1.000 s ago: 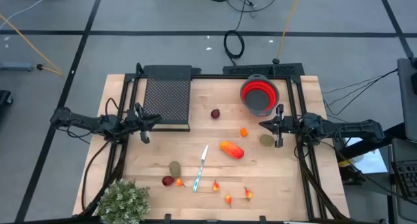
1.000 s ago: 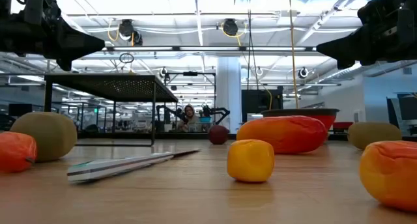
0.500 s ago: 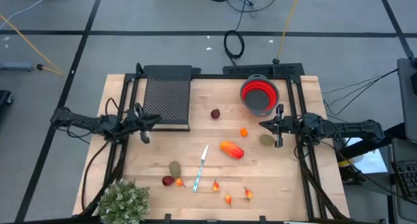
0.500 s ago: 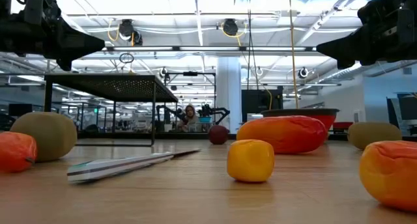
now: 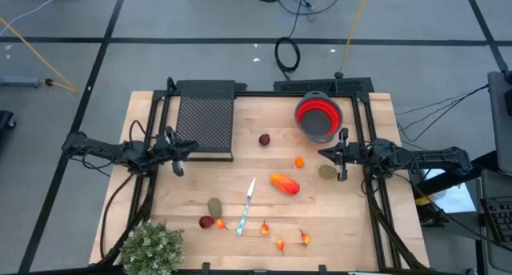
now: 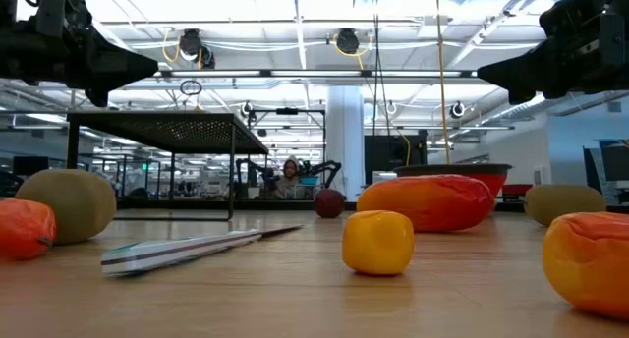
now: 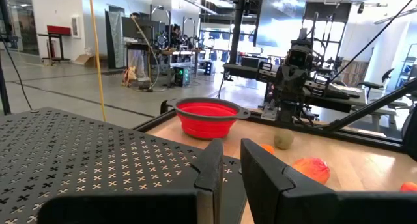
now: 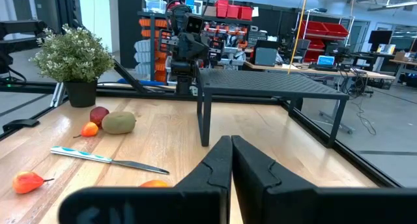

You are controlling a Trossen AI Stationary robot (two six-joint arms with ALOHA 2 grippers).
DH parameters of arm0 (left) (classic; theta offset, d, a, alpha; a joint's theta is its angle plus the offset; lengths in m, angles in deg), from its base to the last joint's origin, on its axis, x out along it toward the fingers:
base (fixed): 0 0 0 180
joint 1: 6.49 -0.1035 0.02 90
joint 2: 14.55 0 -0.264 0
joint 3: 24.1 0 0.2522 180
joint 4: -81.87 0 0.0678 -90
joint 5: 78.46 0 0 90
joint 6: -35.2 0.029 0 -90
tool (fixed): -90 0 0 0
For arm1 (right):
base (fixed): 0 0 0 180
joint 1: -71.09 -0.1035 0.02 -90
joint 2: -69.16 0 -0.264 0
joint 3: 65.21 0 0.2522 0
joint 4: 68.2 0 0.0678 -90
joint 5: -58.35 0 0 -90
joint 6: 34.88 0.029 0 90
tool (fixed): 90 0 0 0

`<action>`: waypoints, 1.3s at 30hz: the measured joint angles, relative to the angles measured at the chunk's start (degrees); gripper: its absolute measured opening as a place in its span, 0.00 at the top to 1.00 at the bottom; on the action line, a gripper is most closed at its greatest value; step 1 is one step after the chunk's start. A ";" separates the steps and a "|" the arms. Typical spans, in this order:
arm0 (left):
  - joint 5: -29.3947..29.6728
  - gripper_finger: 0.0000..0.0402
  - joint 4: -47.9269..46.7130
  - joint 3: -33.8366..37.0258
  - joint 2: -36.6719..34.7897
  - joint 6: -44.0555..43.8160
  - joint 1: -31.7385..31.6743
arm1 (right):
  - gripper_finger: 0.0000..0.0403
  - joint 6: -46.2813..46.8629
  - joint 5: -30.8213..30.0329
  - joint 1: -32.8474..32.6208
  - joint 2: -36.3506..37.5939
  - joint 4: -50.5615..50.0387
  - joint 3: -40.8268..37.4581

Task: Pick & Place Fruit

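Note:
Toy fruit lies scattered on the wooden table [image 5: 360, 227]. An elongated orange-red piece [image 5: 284, 183] lies at the middle, with an orange ball [image 5: 299, 161] and a dark-red ball [image 5: 264, 139] beyond it. One olive oval [image 5: 327, 172] lies at the right. Another olive oval [image 5: 214, 206] lies at the near left beside a dark-red ball [image 5: 206, 221]. Tiny red-orange bits [image 5: 280, 244] lie near the front. My left gripper [image 5: 192, 146] hangs level above the left side with a narrow gap between its fingers [image 7: 215, 160] and nothing in it. My right gripper [image 5: 322, 153] hangs level at the right, shut, above and just beyond the right olive oval.
A red collapsible bowl [image 5: 318, 115] stands at the far right. A black perforated rack [image 5: 206, 119] on legs stands at the far left, just beyond my left gripper. A knife [image 5: 246, 205] lies mid-table. A bushy potted plant [image 5: 152, 247] fills the near left corner.

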State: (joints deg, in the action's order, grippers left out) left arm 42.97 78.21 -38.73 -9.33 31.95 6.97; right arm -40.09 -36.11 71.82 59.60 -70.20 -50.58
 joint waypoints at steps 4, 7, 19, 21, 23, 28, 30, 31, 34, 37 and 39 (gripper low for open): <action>-0.01 0.87 0.00 0.00 -0.01 0.01 0.00 | 0.99 0.00 0.00 -0.01 0.01 0.00 0.01; 0.00 0.87 -0.01 0.00 -0.01 0.01 0.00 | 0.99 0.00 0.00 -0.01 -0.01 0.00 0.02; 0.00 0.87 0.01 -0.01 0.00 0.00 -0.01 | 0.99 0.05 0.00 0.00 0.01 0.04 0.00; 0.00 0.87 0.01 0.00 0.00 0.01 -0.01 | 0.99 0.20 0.00 -0.02 0.00 0.04 0.02; -0.01 0.87 0.00 0.01 0.00 0.02 -0.01 | 0.99 0.20 0.01 -0.02 0.00 0.04 0.00; 0.00 0.87 0.00 0.00 -0.01 0.01 -0.01 | 0.99 2.49 0.02 -0.01 0.00 0.58 0.01; 0.01 0.87 0.01 0.00 -0.01 0.02 0.00 | 0.99 6.90 -0.06 0.00 -0.03 1.91 0.00; 0.01 0.87 0.00 0.00 -0.01 0.01 -0.01 | 0.99 9.68 -0.24 -0.02 -0.01 3.16 -0.01; -0.01 0.87 0.01 0.00 0.00 0.01 0.00 | 0.99 16.32 -4.60 -0.04 -0.02 8.16 -0.01; 0.01 0.87 0.01 0.00 -0.02 0.01 -0.01 | 0.99 17.62 -10.60 -0.02 -0.01 14.97 -0.01; 0.00 0.87 0.00 0.01 -0.01 0.01 0.00 | 0.99 17.42 -13.07 -0.02 -0.01 19.53 0.10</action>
State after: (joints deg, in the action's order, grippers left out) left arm 42.97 78.21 -38.73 -9.34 31.96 6.97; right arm -22.67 -49.18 71.81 59.60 -50.67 -50.48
